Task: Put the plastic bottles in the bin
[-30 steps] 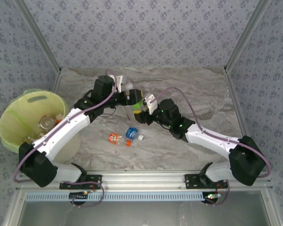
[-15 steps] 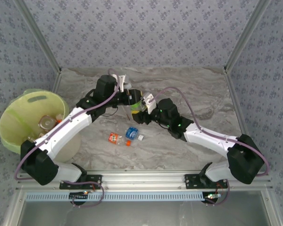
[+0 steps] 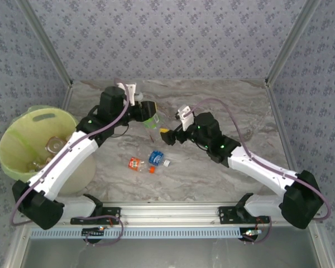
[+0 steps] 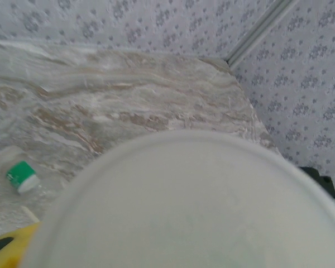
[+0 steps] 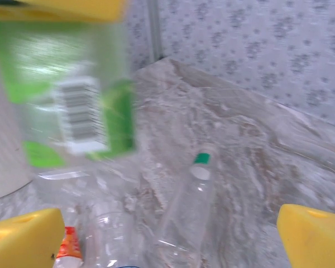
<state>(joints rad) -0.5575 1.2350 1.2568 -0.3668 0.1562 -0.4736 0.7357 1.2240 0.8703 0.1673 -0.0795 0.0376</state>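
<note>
**A robot test cell in a lab**

This is a purpose-built robot enclosure, not a lived-in room. Two white-and-black jointed robot arms point(image 3: 72, 153) point(image 3: 257, 164) are bolted to a bare aluminium rail point(image 3: 173, 211) along the near edge of a marble-patterned grey worktop point(image 3: 234, 106). A slotted white cable duct point(image 3: 173, 231) runs just in front of the rail. Grey-blue panels printed with a small repeating flower motif point(image 3: 167, 39) wall in the worktop, held between slanted aluminium corner posts point(image 3: 44, 42) point(image 3: 290, 40).

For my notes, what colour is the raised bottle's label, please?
The bottle label is green; right wrist view.
</note>
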